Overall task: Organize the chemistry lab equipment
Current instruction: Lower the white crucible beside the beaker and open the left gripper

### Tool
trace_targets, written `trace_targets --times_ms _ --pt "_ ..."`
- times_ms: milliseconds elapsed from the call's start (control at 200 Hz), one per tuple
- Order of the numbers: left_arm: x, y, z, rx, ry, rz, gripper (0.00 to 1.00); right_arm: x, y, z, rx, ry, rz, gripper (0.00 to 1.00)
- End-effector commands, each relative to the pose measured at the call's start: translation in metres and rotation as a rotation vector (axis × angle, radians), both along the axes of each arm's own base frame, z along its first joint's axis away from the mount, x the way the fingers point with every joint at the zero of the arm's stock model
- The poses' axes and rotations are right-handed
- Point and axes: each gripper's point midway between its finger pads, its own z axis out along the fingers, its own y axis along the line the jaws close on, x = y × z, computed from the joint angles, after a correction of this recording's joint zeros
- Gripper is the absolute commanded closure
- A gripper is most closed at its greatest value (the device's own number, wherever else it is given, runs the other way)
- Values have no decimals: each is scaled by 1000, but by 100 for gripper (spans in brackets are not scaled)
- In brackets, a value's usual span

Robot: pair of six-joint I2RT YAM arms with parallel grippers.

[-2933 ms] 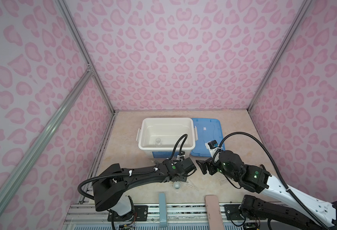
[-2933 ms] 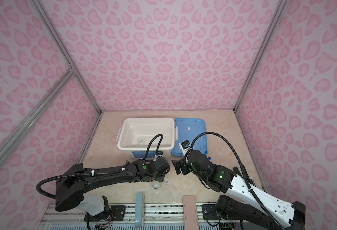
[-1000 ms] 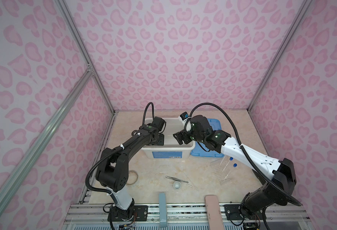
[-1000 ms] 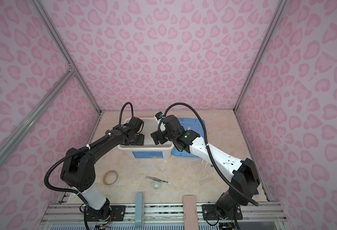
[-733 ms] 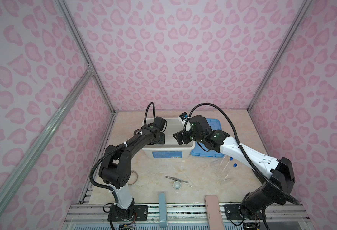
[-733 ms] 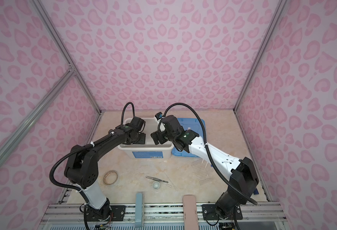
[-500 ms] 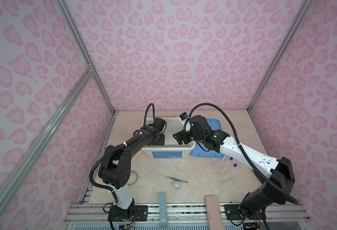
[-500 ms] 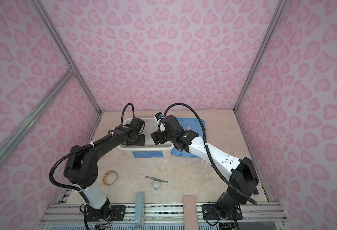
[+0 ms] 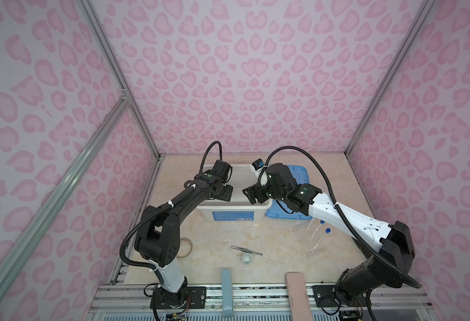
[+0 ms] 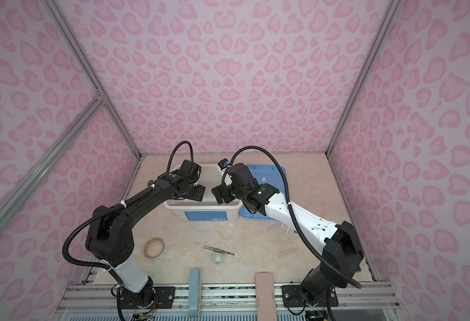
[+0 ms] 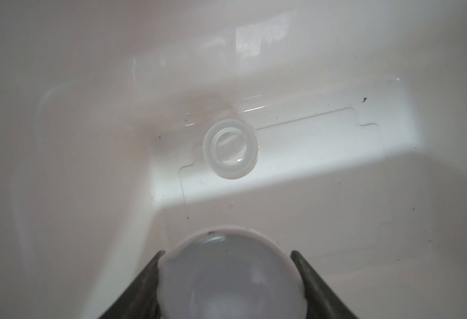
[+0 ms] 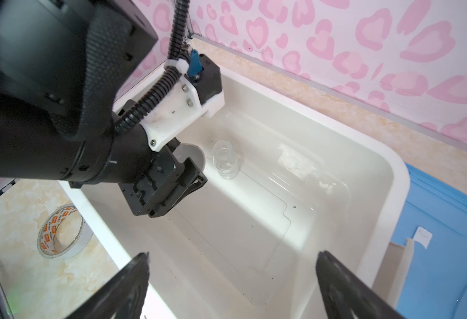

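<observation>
Holding: a white round dish, clamped at its rim between my left fingers, one finger on either side.
Dish position: down inside the white tub, below the rim and towards the wall on my left arm's side. I cannot tell whether it touches the tub floor.
Nearest neighbour: a tiny clear glass cup, upright on the tub floor, near the dish but apart from it.
Right fingers: spread wide with nothing between them, hanging over the tub's right part and facing my left fingers.
Beside the tub: a blue lid lies flat, just against the tub's right side.
Out on the tabletop: a second white dish sits in front of the tub, with metal tweezers just behind it.
Further right: clear blue-capped tubes lie partly under my right arm.
Left front: a tape roll lies flat near the tub's corner.
</observation>
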Motion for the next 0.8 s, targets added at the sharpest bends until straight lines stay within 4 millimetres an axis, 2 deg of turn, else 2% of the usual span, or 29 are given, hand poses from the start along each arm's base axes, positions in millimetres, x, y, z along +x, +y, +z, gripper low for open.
trace_targets --times_ms 0,365,795 --pt "3 -2 -6 28 4 -66 75 2 1 1 15 -9 -11 5" --pt "4 -14 -10 21 13 -144 75 2 0 -4 10 -2 -14 5" --pt "6 -17 -41 33 82 -146 73 2 0 -3 16 -7 -14 5"
